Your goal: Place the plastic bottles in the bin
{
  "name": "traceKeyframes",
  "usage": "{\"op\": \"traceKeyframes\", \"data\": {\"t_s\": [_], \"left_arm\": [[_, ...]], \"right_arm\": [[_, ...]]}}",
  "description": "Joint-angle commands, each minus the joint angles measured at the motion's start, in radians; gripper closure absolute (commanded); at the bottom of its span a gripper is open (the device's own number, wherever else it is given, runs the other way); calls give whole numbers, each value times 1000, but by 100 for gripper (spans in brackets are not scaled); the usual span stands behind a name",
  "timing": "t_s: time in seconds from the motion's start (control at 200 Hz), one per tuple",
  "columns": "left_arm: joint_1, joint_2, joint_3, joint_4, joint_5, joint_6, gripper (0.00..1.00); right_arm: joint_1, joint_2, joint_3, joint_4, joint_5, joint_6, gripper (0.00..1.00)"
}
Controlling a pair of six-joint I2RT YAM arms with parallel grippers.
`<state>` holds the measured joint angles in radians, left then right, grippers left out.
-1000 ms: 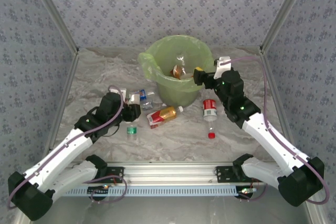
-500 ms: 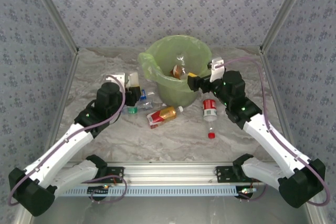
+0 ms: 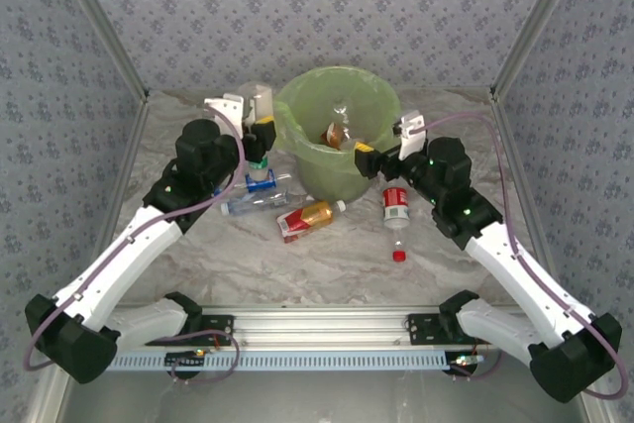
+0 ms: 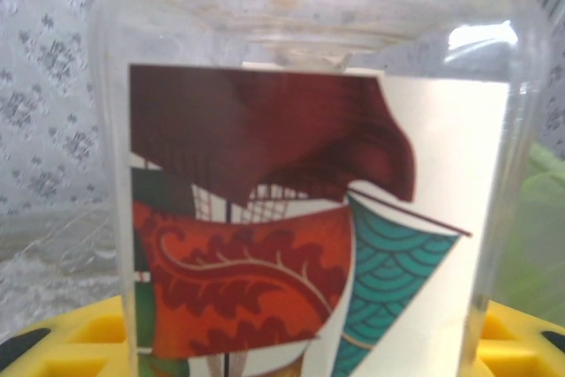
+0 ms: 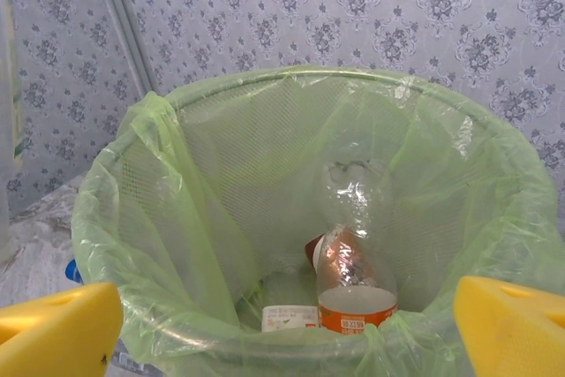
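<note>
- Four plastic bottles lie on the table just on the near side of the bin (image 3: 327,173): a clear bottle (image 3: 253,203) and a blue-labelled bottle toward the left, an amber bottle (image 3: 309,216) with a red label in the middle, and a red-labelled bottle (image 3: 396,205) with a red cap toward the right.
- The bin, pale green and lined with a translucent green bag, stands by the middle of the table's far edge.
- The left pincer (image 3: 260,134) is clenched on a fifth bottle, the held bottle (image 3: 261,104), raised off the table just beside the bin's left rim.
- In the left wrist view, the held bottle (image 4: 291,218) shows a red, orange and teal label, with yellow fingers (image 4: 75,337) at both lower corners.
- The right pincer (image 3: 372,158) is released, jaws wide and grasping nothing, just beside the bin's right wall.
- In the right wrist view, the right pincer (image 5: 282,342) faces the bin (image 5: 265,86), where an orange-labelled bottle (image 5: 355,284) and a white-labelled bottle (image 5: 290,315) lie at the bottom.
</note>
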<state>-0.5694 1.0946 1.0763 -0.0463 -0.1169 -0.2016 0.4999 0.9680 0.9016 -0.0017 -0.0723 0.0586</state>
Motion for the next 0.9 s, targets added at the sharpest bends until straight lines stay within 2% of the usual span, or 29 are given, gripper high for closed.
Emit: {"op": "traceKeyframes", "data": {"t_s": [0.0, 0.275, 0.515, 0.805, 0.899], "left_arm": [[5, 20, 62, 119, 42, 4, 100], [17, 128, 185, 190, 164, -85, 100], [16, 234, 337, 164, 319, -158, 100], [17, 404, 514, 142, 304, -129, 100], [17, 474, 615, 88, 309, -101, 100]], "right_arm": [[5, -35, 1, -30, -7, -26, 2], [5, -53, -10, -35, 3, -31, 2], [4, -69, -6, -49, 18, -31, 1], [5, -80, -6, -62, 38, -30, 2], [5, -78, -4, -68, 42, -28, 2]]}}
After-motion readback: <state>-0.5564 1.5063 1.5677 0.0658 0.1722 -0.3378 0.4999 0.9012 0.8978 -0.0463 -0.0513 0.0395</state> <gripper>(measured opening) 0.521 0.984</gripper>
